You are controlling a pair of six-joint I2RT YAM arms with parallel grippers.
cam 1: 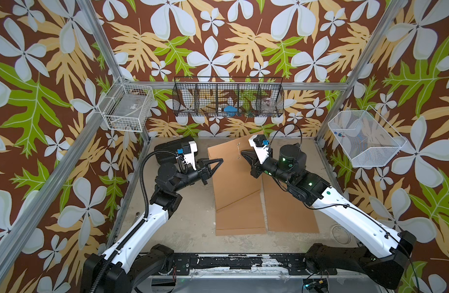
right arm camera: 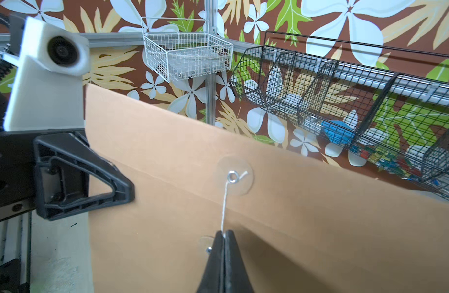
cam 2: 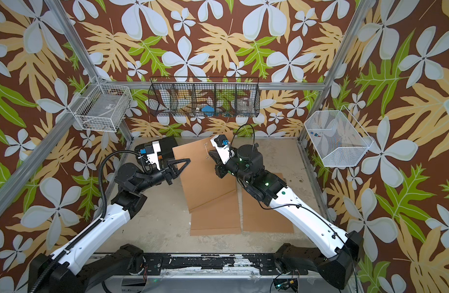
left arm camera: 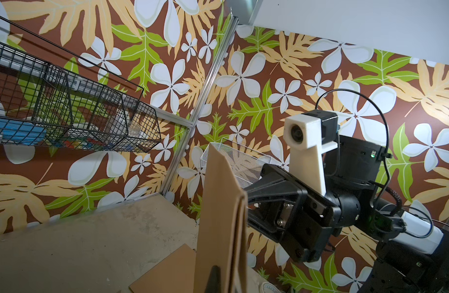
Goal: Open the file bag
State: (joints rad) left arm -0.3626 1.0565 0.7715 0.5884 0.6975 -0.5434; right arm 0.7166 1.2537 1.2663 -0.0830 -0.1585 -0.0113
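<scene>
a: where does the file bag sit relative to the jaws?

b: the file bag (cam 1: 231, 175) is held up off the desk (cam 1: 182, 223), tilted, between the two arms. the left jaws are closed on its left edge. the right jaws are pressed together on the white string (right arm camera: 224, 203), right at the bag's face.

a: how does the string run?

b: it runs straight from the eyelet in the upper disc (right arm camera: 233, 176) down to the tip of the right jaws. the lower disc (right arm camera: 205, 244) lies just beside that tip, partly hidden by it.

a: what does one view show that another does not?

b: only the right wrist view resolves the string and both discs; in both top views they are small specks. the left wrist view shows the bag (left arm camera: 218, 203) edge-on and upright, its layers visible, with the right jaws behind it. the top views show more of the flat brown sheets (cam 1: 289, 210) on the desk, below the bag's lower end.
</scene>
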